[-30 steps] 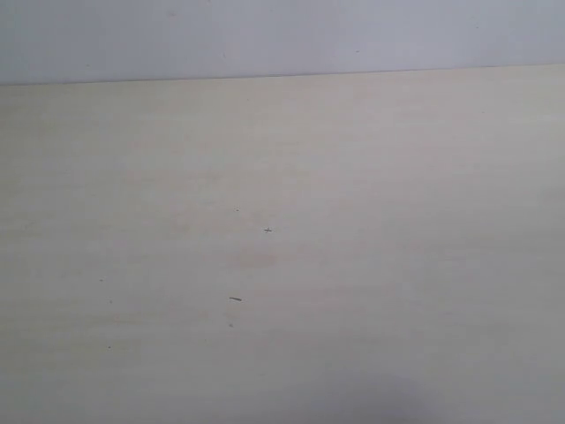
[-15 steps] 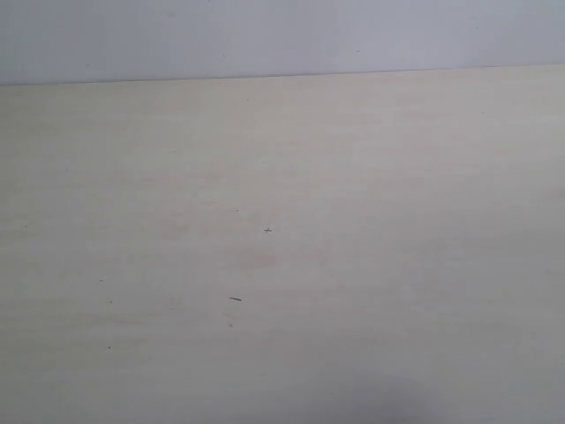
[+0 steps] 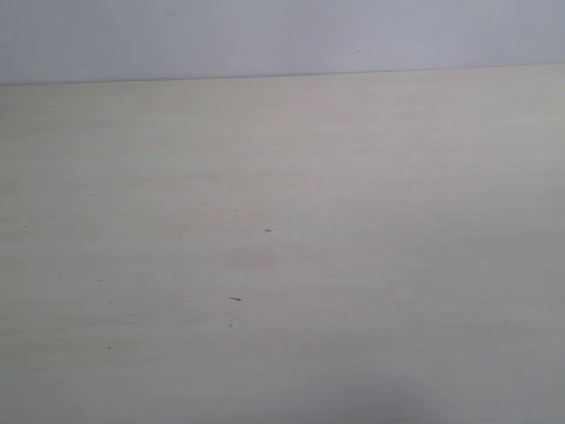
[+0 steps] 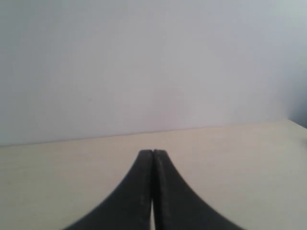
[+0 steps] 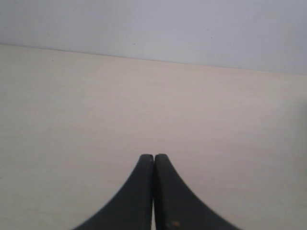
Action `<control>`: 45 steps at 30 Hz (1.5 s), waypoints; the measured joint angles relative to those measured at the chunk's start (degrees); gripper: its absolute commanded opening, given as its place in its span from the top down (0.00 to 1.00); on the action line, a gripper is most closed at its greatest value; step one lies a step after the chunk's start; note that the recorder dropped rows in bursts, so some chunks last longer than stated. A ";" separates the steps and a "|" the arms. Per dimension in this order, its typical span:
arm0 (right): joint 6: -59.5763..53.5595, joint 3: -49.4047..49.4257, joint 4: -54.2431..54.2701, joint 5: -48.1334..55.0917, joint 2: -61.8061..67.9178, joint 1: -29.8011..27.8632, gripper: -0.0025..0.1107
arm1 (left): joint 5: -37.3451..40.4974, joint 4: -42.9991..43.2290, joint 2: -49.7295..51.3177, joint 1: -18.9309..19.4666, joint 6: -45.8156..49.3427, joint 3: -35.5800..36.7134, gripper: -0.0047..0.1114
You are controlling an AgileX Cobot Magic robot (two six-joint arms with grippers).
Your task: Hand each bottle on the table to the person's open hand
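the left gripper [image 4: 152,154] is close up in its own view. its two black fingers are pressed flat together, tip to tip, with nothing in between. the right gripper [image 5: 153,158] looks just the same: two black fingers tight against each other, holding nothing. a tiny orange dot [image 5: 175,224] sits low on one of its fingers.

past both grippers lies the table [image 3: 371,265]. it is wide, flat and pale, with faint lines of wood in it. in the exterior view it fills most of the picture. its near part has a soft grey shade [image 3: 388,408] on it. a bit further in is a short dark mark [image 3: 235,299]. further still is a tiny mark like a cross [image 3: 267,230]. a few small specks [image 3: 109,347] lie to the left of them.

the table runs on to a straight far edge. behind that edge stands a plain wall [image 3: 265,35], pale grey with a hint of blue.
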 measured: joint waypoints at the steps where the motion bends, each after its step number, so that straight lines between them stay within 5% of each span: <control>1: 0.00 0.00 0.00 0.00 0.00 0.00 0.98 | 0.89 0.00 -1.15 2.95 0.00 0.00 0.96; 7: 0.00 0.00 0.00 0.00 0.00 0.00 0.98 | 4.71 0.20 -4.58 14.25 0.00 0.00 0.96; 16: 0.00 0.00 0.00 0.00 0.00 0.00 0.98 | 9.74 1.46 -4.80 16.69 -0.88 0.00 0.96; 18: 0.00 0.00 0.00 0.00 0.00 0.00 0.98 | 10.06 10.07 -4.80 16.69 -11.17 0.00 0.96; 21: 0.00 0.00 0.00 0.00 0.00 0.00 0.98 | 10.16 38.26 -4.80 16.69 -44.96 0.00 0.96; 24: 0.00 0.00 0.00 0.00 0.00 0.00 0.98 | 10.40 57.48 -4.80 16.69 -64.32 0.00 0.96; 31: 0.00 0.00 0.00 0.00 0.00 0.00 0.98 | 10.50 82.35 -7.43 16.69 -71.45 0.72 0.96; 45: 0.00 0.00 0.00 0.00 0.00 0.00 0.98 | 10.50 80.48 -14.99 16.69 -71.59 5.49 0.96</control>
